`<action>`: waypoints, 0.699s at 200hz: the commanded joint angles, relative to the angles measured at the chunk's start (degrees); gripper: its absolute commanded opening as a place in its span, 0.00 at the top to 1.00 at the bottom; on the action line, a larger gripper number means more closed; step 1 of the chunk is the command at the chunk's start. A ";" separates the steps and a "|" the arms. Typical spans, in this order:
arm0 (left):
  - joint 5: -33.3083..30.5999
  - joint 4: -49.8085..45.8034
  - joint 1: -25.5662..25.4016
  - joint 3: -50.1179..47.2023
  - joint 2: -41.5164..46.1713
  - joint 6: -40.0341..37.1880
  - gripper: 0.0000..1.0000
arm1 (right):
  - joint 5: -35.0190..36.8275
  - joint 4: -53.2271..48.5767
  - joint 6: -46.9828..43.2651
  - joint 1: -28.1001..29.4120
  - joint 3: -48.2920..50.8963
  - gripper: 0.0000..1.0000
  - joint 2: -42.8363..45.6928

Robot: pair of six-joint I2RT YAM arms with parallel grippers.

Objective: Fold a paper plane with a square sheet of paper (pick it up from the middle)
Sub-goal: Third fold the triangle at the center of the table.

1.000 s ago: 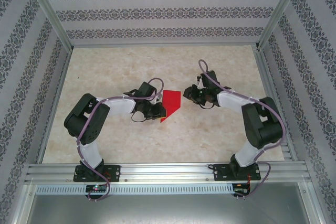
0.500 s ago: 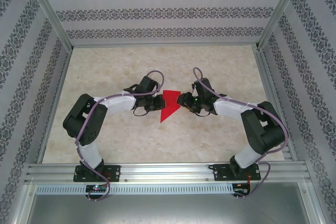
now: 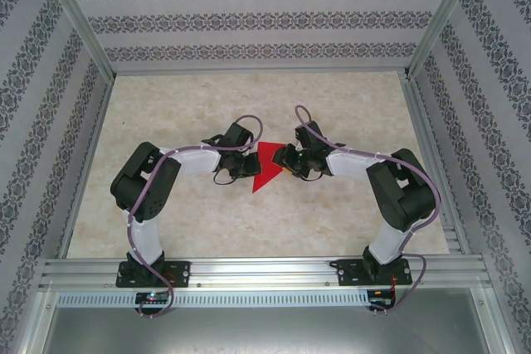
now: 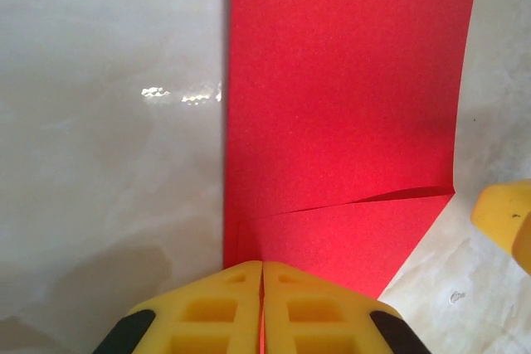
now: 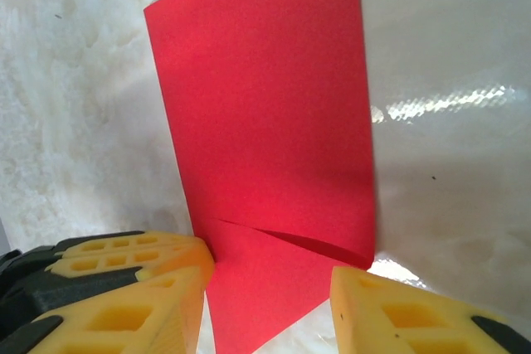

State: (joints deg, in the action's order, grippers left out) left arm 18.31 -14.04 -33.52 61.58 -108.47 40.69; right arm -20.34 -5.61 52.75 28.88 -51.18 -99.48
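Marbled tabletop (image 3: pixel 332 221), creased red paper (image 4: pixel 332 122) under tight left jaws

Bright even light, glare on the table (image 4: pixel 178 93).

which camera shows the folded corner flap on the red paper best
Left wrist: the folded flap lies square-on and sharp at the near end of the red paper, its edge plain. Right wrist shows the same flap at more of a slant. Top external shows the paper small, the flap unclear.
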 commanded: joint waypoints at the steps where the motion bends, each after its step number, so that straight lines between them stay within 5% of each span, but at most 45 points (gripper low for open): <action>1: -4.41 -3.26 -0.09 -0.15 -1.69 0.77 0.92 | 2.71 -1.47 1.03 0.73 -1.60 0.55 -1.13; 140: -4.39 -2.48 0.30 -1.60 -2.85 3.47 0.94 | 1.98 -2.63 1.01 1.34 -4.55 0.55 -4.68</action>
State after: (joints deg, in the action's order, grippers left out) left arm 18.04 -14.02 -33.54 61.54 -108.51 43.59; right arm -17.98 -9.47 53.08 29.26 -54.52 -103.04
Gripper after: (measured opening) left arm 0.068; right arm 0.459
